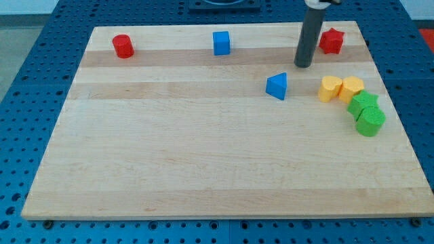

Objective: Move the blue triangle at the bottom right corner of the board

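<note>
- Counting blocks: two red, two blue, two yellow, two green.
- Blue triangle (277,87) lies near, toward the view's bottom-left of the tip (302,66); the rod has no jaws.

A robotics lab bench: a pale wooden board (203,156) lies on a blue perforated mounting table (41,41) with gridded holes, small coloured test blocks scattered across the board's upper part

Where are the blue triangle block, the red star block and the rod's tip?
blue triangle block (277,87), camera view, front face.
red star block (331,41), camera view, top face.
my tip (302,66), camera view, rod's lower end.
</note>
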### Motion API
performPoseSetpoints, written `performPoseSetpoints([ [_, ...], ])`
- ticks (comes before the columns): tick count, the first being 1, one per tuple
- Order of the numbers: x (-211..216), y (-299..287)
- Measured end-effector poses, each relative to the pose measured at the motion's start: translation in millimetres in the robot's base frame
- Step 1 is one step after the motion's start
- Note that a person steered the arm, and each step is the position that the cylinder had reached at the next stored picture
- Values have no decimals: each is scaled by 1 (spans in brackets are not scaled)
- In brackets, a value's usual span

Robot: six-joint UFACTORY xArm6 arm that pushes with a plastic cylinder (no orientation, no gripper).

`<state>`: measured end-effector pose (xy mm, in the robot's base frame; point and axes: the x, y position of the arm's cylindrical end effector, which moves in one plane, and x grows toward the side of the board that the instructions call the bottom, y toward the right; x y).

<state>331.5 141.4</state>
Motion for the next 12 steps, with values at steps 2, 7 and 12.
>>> performPoseSetpoints([
  [2, 17, -19],
  [7, 144, -64],
  [12, 131, -93],
])
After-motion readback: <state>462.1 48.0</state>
